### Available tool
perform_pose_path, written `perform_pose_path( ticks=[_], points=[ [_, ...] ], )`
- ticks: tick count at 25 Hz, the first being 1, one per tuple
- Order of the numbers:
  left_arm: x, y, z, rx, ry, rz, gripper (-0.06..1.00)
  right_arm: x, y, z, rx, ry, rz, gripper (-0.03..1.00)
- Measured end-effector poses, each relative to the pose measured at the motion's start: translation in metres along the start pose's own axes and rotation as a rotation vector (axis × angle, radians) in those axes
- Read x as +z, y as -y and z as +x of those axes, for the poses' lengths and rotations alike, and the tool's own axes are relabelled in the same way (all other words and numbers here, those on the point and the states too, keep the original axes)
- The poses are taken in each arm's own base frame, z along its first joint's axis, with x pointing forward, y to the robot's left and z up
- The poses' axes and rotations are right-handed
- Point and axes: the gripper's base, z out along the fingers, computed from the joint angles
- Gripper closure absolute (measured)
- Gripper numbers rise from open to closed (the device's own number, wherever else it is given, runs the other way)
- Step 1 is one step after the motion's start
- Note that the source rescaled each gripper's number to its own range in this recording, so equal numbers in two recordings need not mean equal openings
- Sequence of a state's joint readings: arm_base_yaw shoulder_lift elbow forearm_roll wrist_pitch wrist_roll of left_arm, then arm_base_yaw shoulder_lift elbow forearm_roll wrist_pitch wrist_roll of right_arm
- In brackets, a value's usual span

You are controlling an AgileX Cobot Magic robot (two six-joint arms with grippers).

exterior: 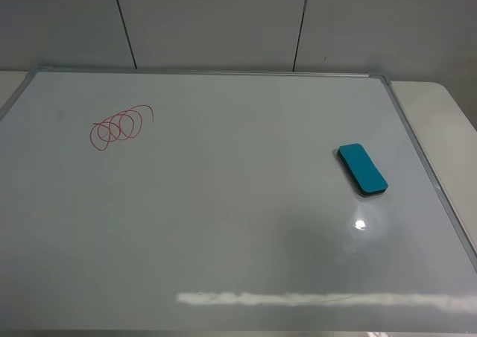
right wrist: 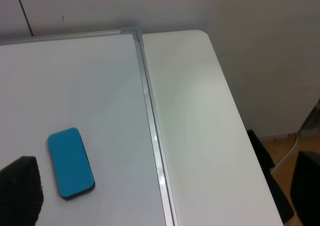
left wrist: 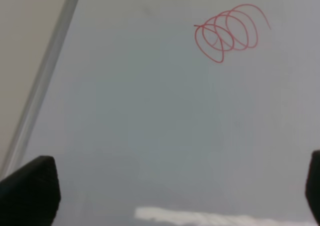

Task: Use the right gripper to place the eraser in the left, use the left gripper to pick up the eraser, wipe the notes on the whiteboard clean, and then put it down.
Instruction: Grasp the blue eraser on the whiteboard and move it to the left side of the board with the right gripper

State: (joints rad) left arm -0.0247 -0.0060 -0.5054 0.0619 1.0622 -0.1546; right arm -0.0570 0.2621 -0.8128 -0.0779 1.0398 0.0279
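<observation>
The teal eraser (exterior: 363, 170) lies flat on the whiteboard (exterior: 223, 225), near its right edge and far from the red notes (exterior: 119, 126). The right gripper (right wrist: 162, 191) waits near it, fingers spread wide and empty. The dark shape at the picture's edge is probably its second finger. The left gripper (left wrist: 172, 191) is wide apart and empty too. Next, the right gripper should come down over the eraser's narrow sides and squeeze gently.

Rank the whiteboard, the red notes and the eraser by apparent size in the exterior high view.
1. whiteboard: by far the largest, it fills most of the view.
2 and 3. notes and eraser: similar extent, too close to rank. The scribble spreads slightly wider; the eraser is a solid block.
</observation>
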Motion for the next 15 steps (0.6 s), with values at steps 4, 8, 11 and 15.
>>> perform_pose_path(
  ticks=[4,8,11,15],
  points=[
    [0.000,0.000,0.000,0.000,0.000,0.000,-0.05,0.027,-0.002,-0.037,-0.004,-0.082,-0.005,-0.03],
    [0.000,0.000,0.000,0.000,0.000,0.000,-0.05,0.074,-0.007,-0.059,0.000,-0.216,-0.033,-0.03],
    [0.000,0.000,0.000,0.000,0.000,0.000,-0.05,0.131,-0.014,-0.060,0.019,-0.386,-0.064,-0.03],
    [0.000,0.000,0.000,0.000,0.000,0.000,-0.05,0.189,-0.020,-0.047,0.026,-0.558,-0.073,-0.03]
  ],
)
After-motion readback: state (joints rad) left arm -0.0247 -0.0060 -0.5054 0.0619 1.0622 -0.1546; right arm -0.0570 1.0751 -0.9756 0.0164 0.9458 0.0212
